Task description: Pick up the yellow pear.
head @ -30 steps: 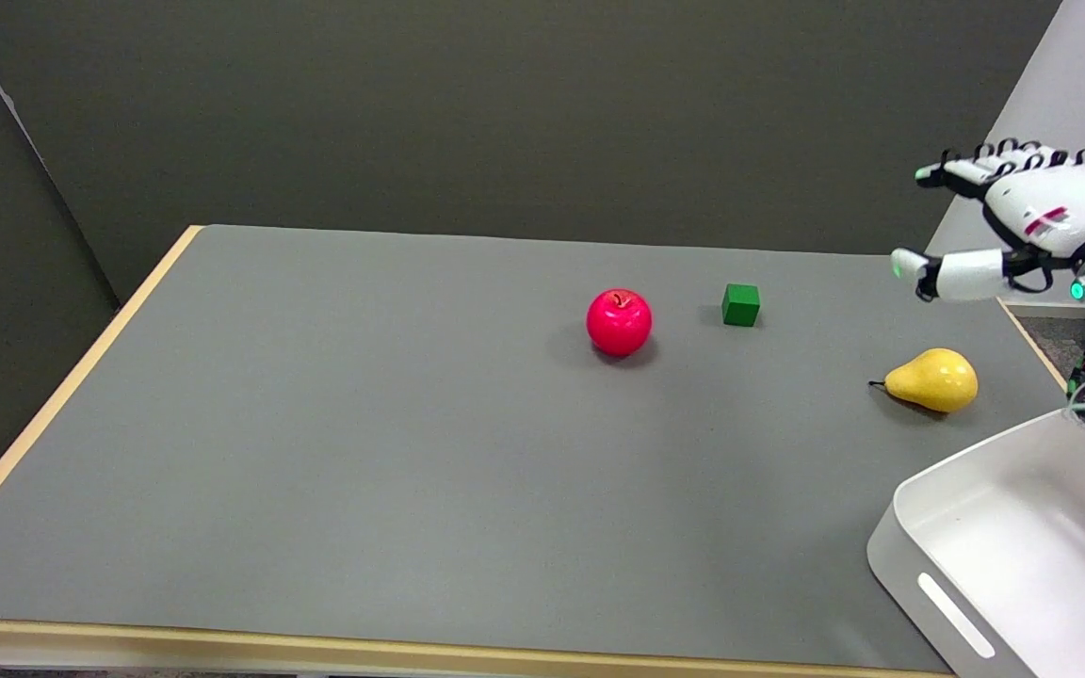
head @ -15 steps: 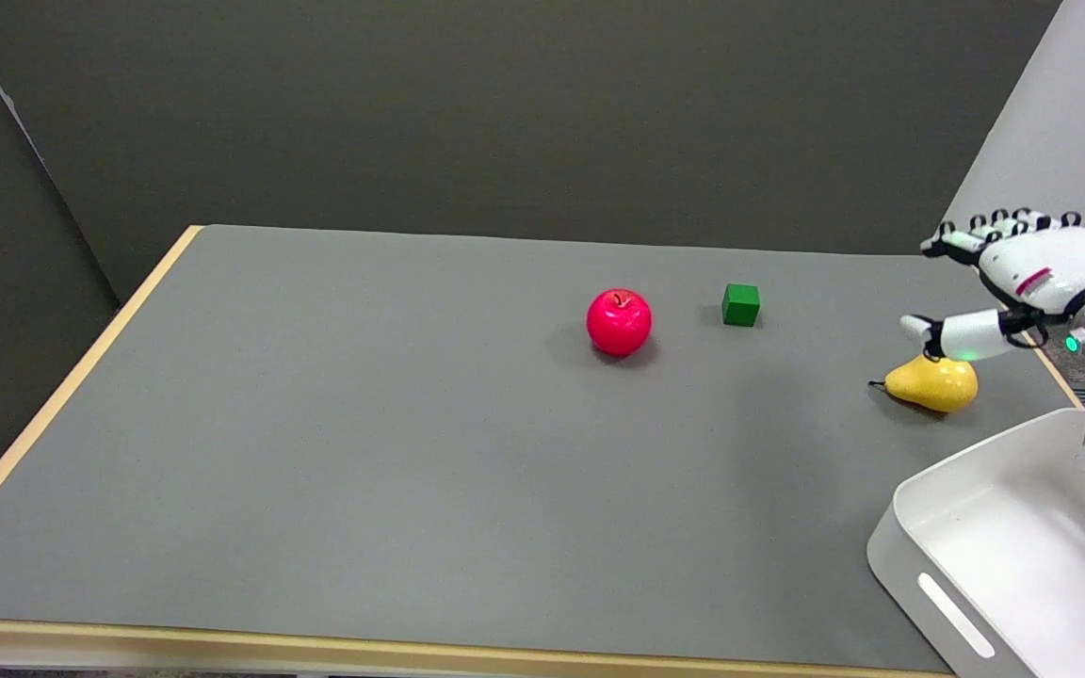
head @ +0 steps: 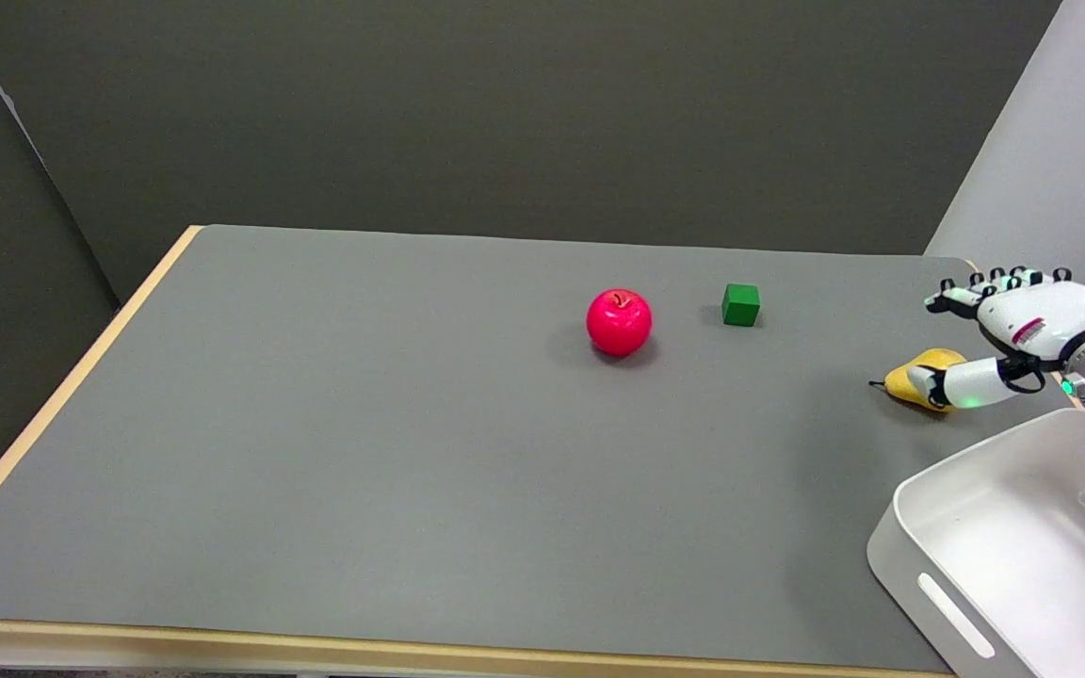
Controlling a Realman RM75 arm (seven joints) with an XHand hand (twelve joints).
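Note:
The yellow pear [head: 910, 375] lies on its side on the grey table mat near the right edge, its dark stem pointing left. My right hand [head: 1013, 334] hangs low over it with fingers spread apart. The thumb crosses in front of the pear and hides most of its body; the other fingers arch above and behind it. No finger is closed on the fruit, and I cannot tell whether the thumb touches it.
A red apple [head: 619, 322] and a small green cube [head: 740, 305] sit near the table's middle. A white bin [head: 976, 546] occupies the lower right corner, just in front of the pear. The table's right edge [head: 976, 266] runs close behind my hand.
My right hand has come down from well above the table but is still above the pear, and its thumb now covers most of the fruit. The pear, apple and cube have stayed put.

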